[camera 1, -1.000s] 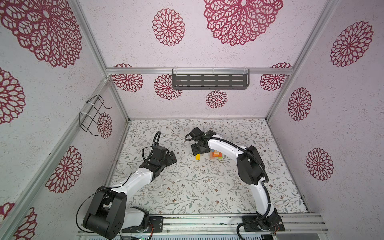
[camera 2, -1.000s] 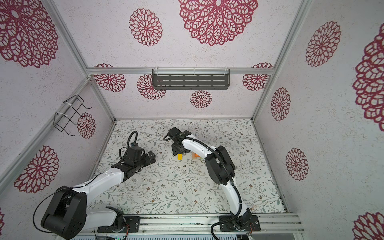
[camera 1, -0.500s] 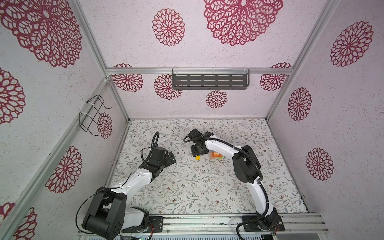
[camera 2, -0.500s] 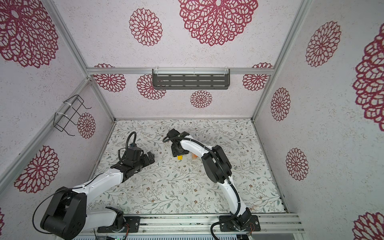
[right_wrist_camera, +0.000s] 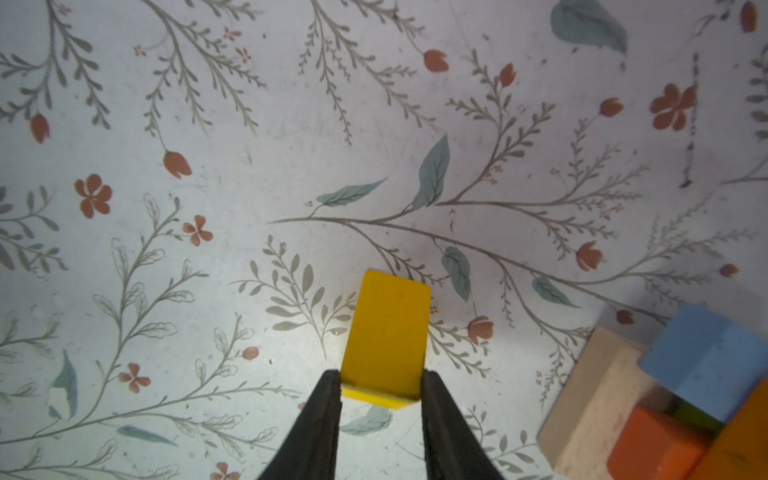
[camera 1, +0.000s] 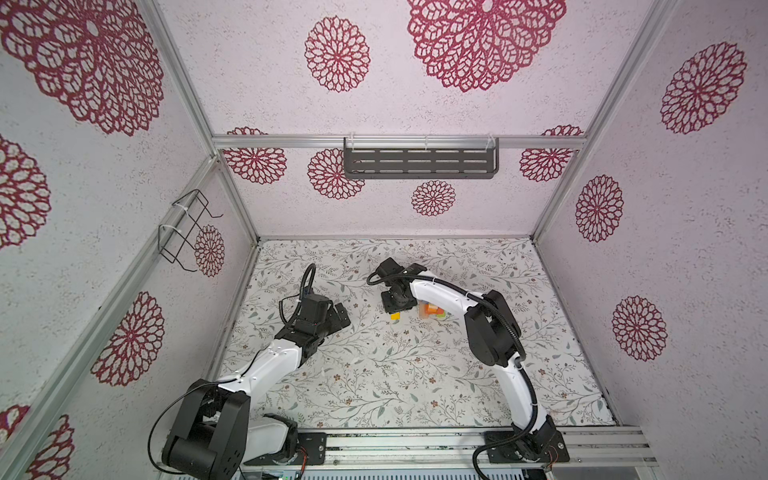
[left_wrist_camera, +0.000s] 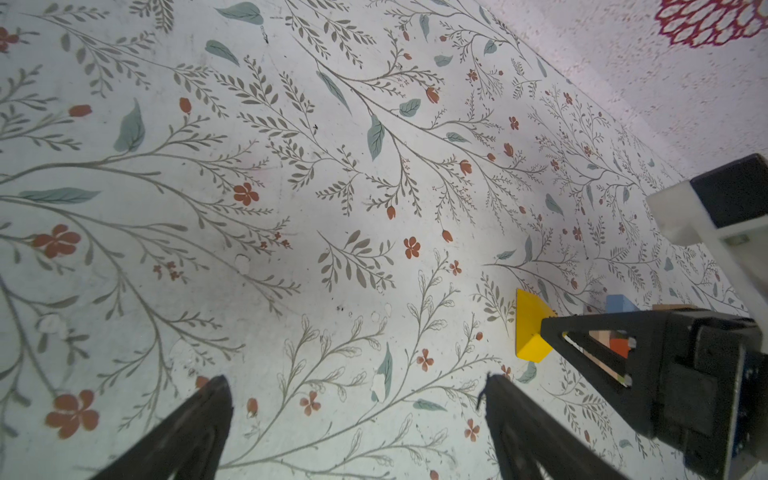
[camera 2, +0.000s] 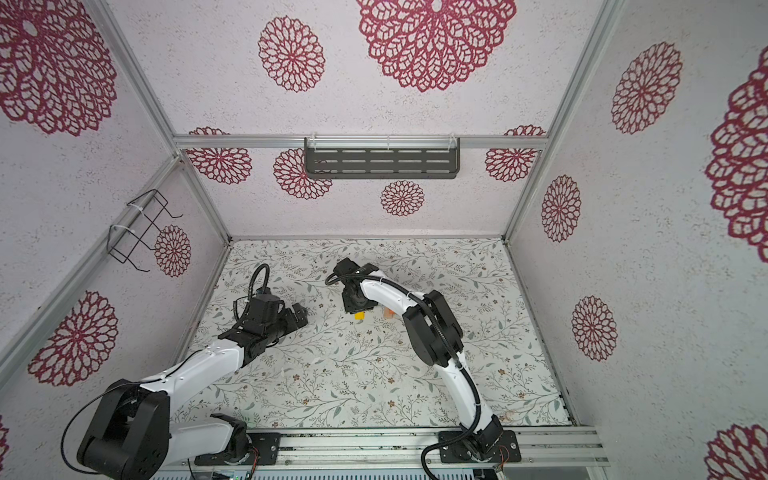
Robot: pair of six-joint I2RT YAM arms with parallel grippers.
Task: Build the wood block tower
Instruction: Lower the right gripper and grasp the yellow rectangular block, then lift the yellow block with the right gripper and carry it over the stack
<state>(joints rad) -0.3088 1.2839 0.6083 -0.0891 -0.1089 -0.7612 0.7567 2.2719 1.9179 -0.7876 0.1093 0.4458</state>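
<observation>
Nearest me, my left claw (left_wrist_camera: 356,380) hung spread and empty over the tabletop (left_wrist_camera: 291,208). Further in, my right claw (right_wrist_camera: 381,380) was pinching the yellow block (right_wrist_camera: 388,328) by its two sides, low at the tabletop. I couldn't tell whether it was clear of the surface. Just beside it stood the tower (right_wrist_camera: 673,386), with tan, orange and blue showing. I judged this the pickup step. The next move called for a straight lift, a short carry over the tower, and a level, gentle set-down on top.
</observation>
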